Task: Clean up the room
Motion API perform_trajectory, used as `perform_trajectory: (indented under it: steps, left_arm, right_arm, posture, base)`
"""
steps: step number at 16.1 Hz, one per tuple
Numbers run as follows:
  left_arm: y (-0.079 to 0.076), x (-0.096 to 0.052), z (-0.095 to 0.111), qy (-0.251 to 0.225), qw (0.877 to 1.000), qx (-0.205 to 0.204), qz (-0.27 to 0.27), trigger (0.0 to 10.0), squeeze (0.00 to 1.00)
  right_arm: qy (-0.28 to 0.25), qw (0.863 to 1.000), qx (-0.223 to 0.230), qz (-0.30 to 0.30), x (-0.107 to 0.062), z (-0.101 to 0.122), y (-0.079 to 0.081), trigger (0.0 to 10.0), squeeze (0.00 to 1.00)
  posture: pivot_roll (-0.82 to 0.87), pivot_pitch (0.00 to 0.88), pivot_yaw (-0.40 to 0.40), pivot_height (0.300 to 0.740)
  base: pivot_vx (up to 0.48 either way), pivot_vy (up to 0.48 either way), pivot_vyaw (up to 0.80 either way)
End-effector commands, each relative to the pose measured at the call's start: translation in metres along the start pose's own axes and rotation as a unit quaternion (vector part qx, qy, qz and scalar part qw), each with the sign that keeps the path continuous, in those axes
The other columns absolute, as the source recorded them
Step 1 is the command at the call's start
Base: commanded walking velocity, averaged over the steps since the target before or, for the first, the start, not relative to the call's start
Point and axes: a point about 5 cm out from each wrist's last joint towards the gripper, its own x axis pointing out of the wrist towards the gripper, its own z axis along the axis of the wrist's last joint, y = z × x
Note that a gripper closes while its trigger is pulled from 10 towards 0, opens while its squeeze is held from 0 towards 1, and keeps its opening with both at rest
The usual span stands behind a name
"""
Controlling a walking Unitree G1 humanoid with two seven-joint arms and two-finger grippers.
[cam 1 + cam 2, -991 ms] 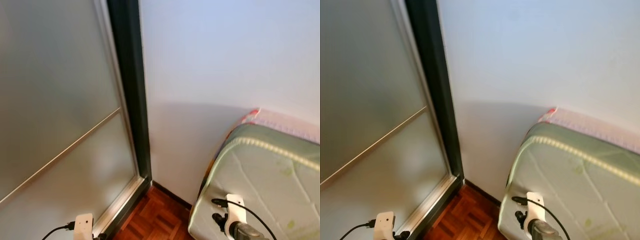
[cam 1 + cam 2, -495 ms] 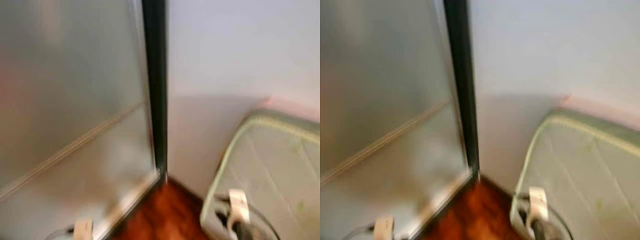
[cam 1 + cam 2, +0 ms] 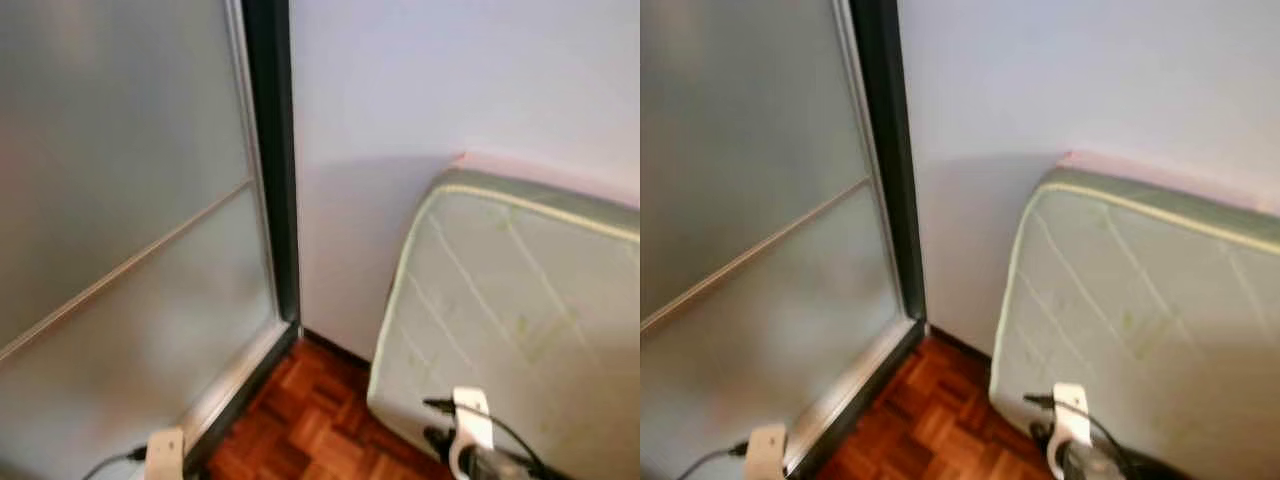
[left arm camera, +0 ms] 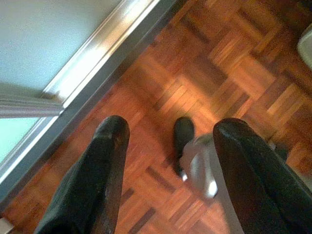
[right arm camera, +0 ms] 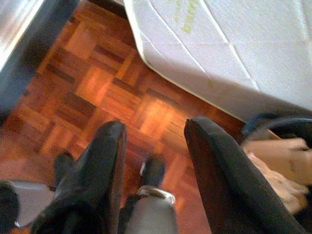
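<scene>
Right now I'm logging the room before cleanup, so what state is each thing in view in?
Sliding door: frosted panel shut against its dark frame.
Mattress: bare, no sheet on it, its end close to the wall.
Parquet floor: bare wood where it shows.
Left gripper: open, holding nothing, above the floor.
Right gripper: open, holding nothing, above the floor beside the mattress.

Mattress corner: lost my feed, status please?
Both pincers open, empty, hanging over the parquet floor. Mattress ahead on the right, against the wall. Frosted sliding door on the left. Nothing to pick up sighted.
</scene>
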Motion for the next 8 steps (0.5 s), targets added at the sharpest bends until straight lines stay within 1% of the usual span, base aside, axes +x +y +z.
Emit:
perform_trajectory:
  steps: [1, 8]
  left_arm:
    - [0.0002, -0.0011, -0.0072, 0.012, 1.0, 0.006, 0.0, 10.0, 0.0]
    - [0.0, -0.001, -0.007, 0.012, 1.0, 0.004, -0.001, 10.0, 0.0]
  right_arm:
    - [-0.011, 1.0, 0.001, 0.0, 0.0004, 0.0073, 0.0001, 10.0, 0.0]
    - [-0.012, 1.0, 0.0, 0.002, 0.0004, 0.0079, 0.0001, 10.0, 0.0]
  posture:
    - [0.11, 0.0, -0.004, 0.74]
    - [0.11, 0.0, -0.006, 0.74]
  base:
    - [-0.274, 0.0, 0.0]
    - [-0.271, 0.0, 0.0]
